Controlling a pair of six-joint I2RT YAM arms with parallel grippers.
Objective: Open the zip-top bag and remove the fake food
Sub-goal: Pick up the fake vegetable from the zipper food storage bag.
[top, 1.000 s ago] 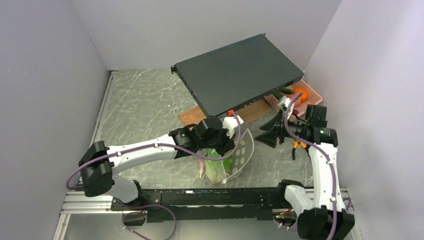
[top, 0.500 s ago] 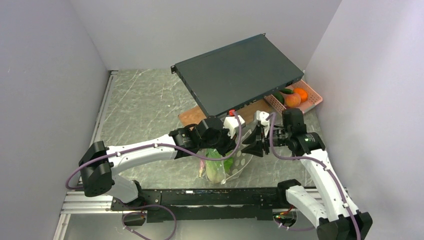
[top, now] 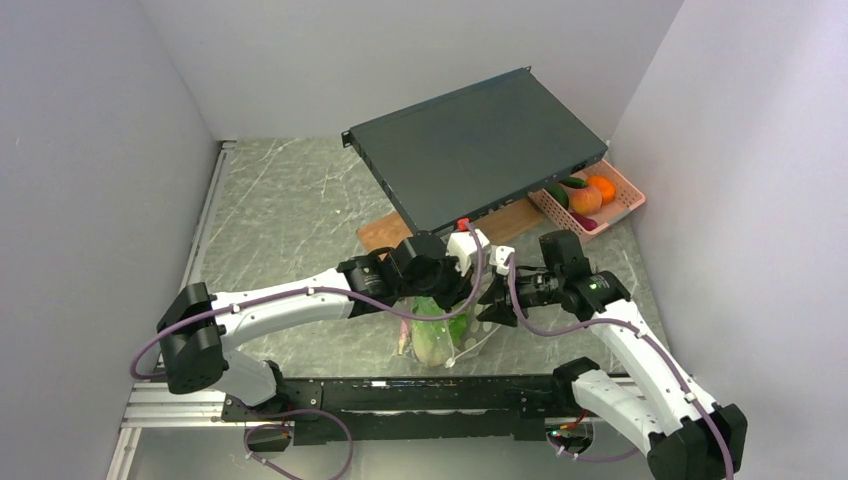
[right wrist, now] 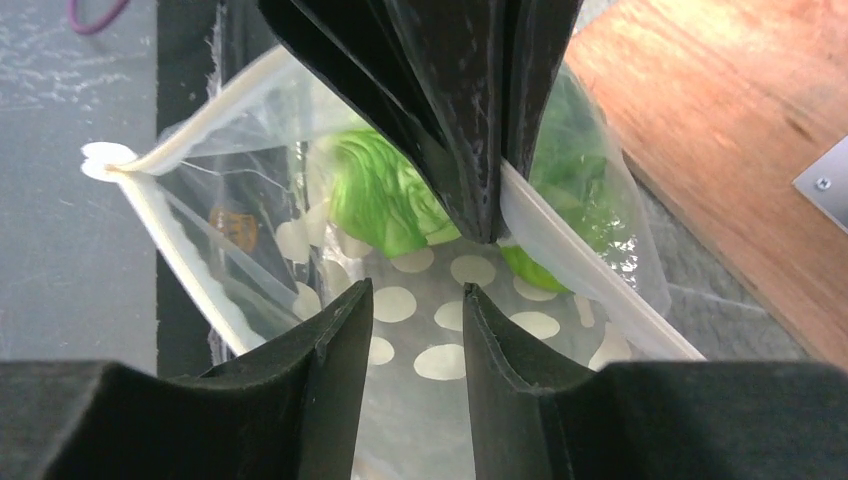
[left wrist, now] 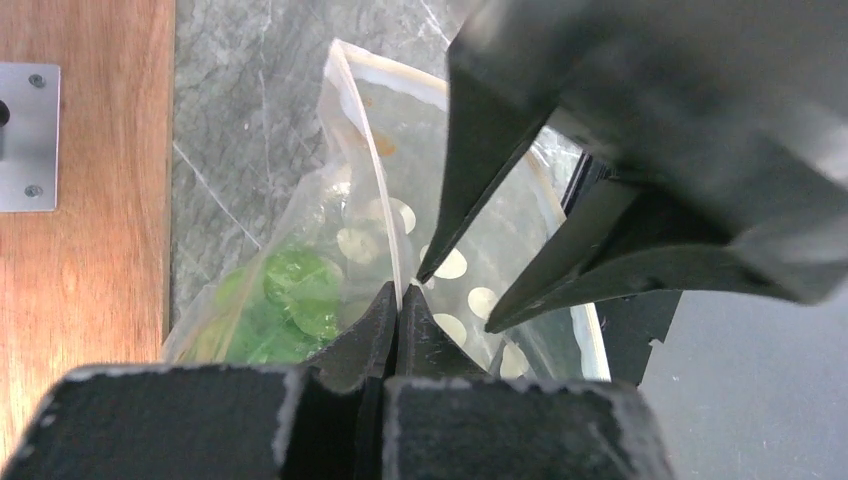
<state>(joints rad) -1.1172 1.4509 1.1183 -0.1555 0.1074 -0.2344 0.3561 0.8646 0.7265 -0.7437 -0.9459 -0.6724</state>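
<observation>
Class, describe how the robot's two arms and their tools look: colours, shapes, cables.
The left arm and right arm have white shells and black joints, each trailed by a purple cable. The left tool and right tool each carry two black wedge-shaped fingers.

I get soft, even overhead light in the top view, with faint shadows on the table (top: 290, 200). Up close the right gripper (right wrist: 415, 290) blurs darkly, and the zip-top bag (right wrist: 200, 220) glints.
</observation>
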